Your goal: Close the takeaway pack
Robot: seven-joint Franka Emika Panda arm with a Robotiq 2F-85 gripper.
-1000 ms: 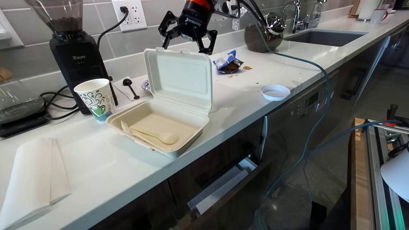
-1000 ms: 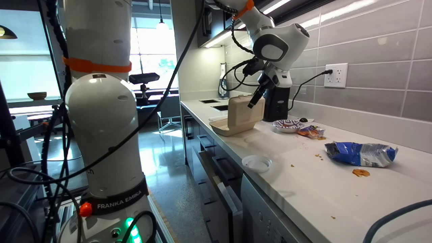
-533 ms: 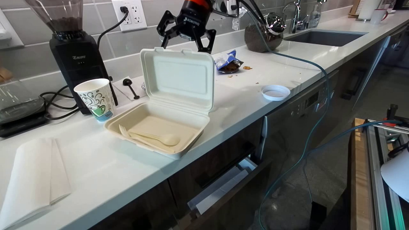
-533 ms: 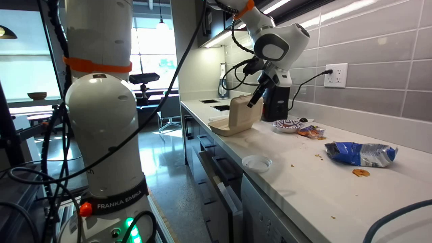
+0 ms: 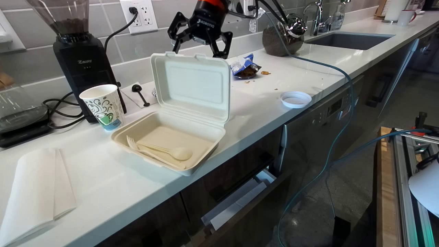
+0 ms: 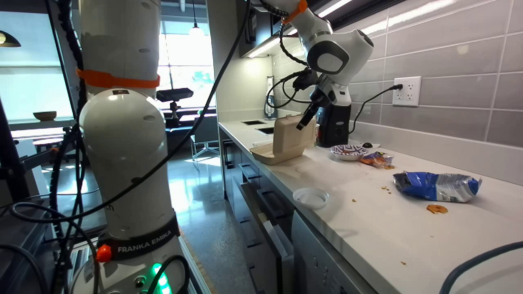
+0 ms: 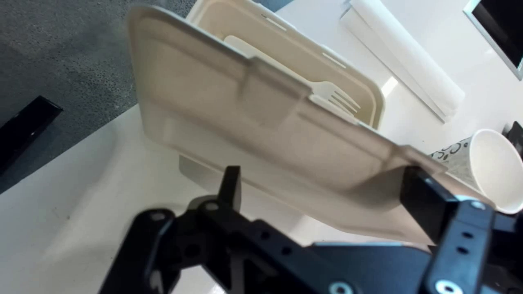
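the takeaway pack [image 5: 175,134] faces the folded white cloth [image 5: 34,192], lid [image 5: 192,82] raised — long axis across the tabletop [image 5: 255,106] — hand [image 5: 199,52] spread behind it.

On the white countertop [image 6: 392,232], a beige hinged clamshell takeaway pack [image 6: 282,145] stands with its lid [image 6: 292,134] raised; a black metal gripper [image 6: 301,124] slants down at the lid's outer face, contact unclear. Nearer are a dark-patterned white round bowl [image 6: 347,157], a small plain white round lid [image 6: 311,198] by the countertop's edge, and a crumpled blue-and-silver foil bag [image 6: 437,187].
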